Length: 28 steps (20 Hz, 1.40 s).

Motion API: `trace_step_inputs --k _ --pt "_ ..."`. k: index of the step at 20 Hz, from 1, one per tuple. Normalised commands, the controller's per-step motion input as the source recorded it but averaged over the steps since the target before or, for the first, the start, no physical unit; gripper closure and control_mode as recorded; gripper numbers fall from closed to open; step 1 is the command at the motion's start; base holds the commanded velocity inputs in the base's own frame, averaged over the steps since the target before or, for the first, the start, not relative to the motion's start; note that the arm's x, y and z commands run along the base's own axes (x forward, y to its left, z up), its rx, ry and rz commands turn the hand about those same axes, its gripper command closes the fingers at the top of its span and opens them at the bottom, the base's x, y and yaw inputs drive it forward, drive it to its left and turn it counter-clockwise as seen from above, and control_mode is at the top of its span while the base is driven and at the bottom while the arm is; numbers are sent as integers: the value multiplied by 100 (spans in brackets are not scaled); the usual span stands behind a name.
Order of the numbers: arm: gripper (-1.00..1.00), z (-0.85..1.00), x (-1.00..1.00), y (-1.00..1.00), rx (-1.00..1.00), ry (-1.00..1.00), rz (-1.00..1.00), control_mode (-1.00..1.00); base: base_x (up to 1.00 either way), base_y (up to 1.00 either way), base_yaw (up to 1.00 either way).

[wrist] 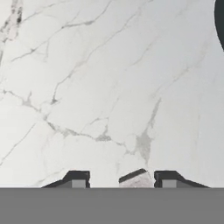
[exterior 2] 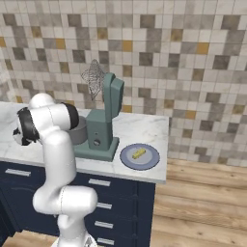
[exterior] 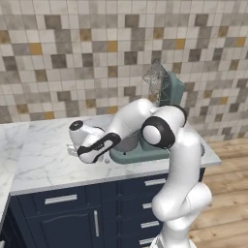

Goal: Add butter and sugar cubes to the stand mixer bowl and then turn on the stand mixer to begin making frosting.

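Note:
A tiny whitish-grey sugar cube (wrist: 134,178) lies on the white marble between the fingertips of my gripper (wrist: 122,180). The jaws stand apart around it: the cube sits close to the right fingertip (wrist: 166,178), with a clear gap to the left one. The hand hangs low over the counter, left of the stand mixer (exterior: 167,97). The teal stand mixer (exterior 2: 103,125) has its head tilted up and its wire whisk (exterior 2: 93,77) raised. The grey stand mixer bowl (exterior 2: 77,131) sits on its base, partly behind my arm, and also shows as the bowl (exterior: 128,143). The yellow butter (exterior 2: 139,153) lies to the right of the mixer.
The butter rests on a flat blue-grey plate (exterior 2: 126,158) near the counter's right end. The marble counter (exterior: 38,160) runs left from the mixer, above dark blue drawers (exterior: 58,199). A tiled wall stands behind. A dark curved edge (wrist: 220,22) cuts into the hand view's corner.

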Motion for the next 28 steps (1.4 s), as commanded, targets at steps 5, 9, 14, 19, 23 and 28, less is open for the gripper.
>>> trace_step_inputs --k 5,9,14,19,23,28 --pt "100 -4 0 -2 0 -5 0 -100 0 0 0" --pt "100 26 -1 -8 5 -17 -1 -100 0 0 0" --pt "100 98 -13 -23 14 -15 0 -100 0 0 0" --pt "100 100 -18 -40 14 1 0 -100 0 0 0" --pt "100 100 -23 -56 7 0 0 -100 0 0 0" --pt "100 97 -15 -46 3 0 0 -100 0 0 0"
